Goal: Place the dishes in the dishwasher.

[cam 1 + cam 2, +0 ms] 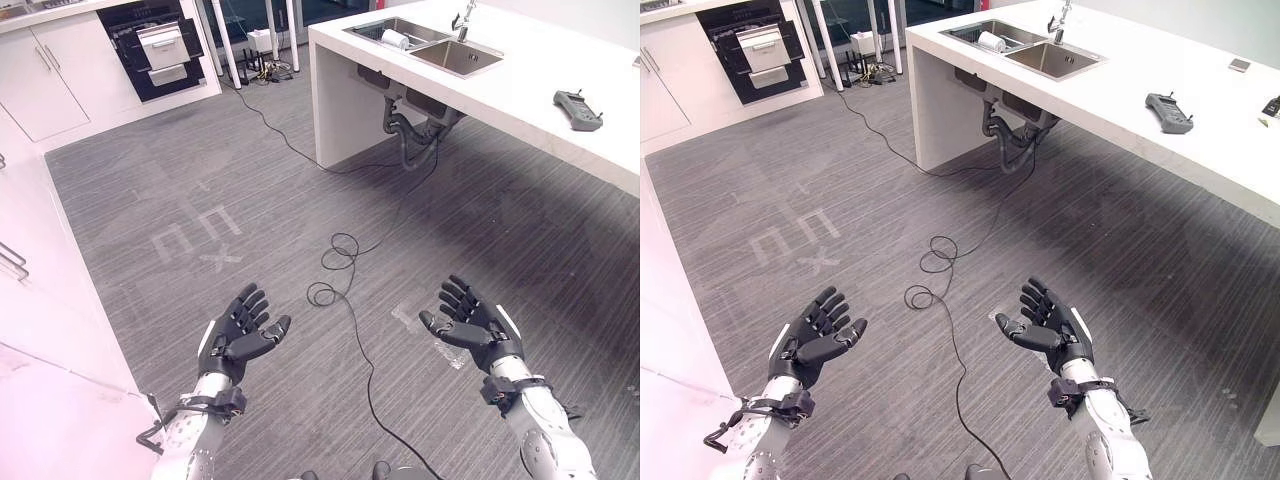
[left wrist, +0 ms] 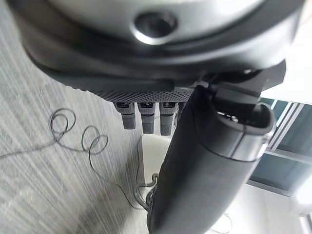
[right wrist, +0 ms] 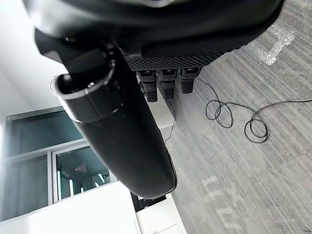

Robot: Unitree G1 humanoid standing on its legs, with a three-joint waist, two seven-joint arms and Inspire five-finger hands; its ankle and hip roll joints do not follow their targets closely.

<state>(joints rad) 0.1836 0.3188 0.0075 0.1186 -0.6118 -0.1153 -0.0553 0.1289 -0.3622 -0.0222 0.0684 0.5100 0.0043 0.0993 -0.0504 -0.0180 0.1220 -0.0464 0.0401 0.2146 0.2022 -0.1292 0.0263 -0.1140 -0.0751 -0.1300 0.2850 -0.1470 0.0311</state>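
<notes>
Whitish object [image 1: 396,38] in the sink [image 1: 440,62], perhaps a dish; dishwasher [image 1: 160,45] interior indistinct

Grey streaked floor [image 1: 200,180] carries pale taped marks [image 1: 195,238]. White bench [image 1: 560,60], steel-grey sink [image 1: 455,55]. Black dishwasher [image 1: 150,45], white towels.
</notes>
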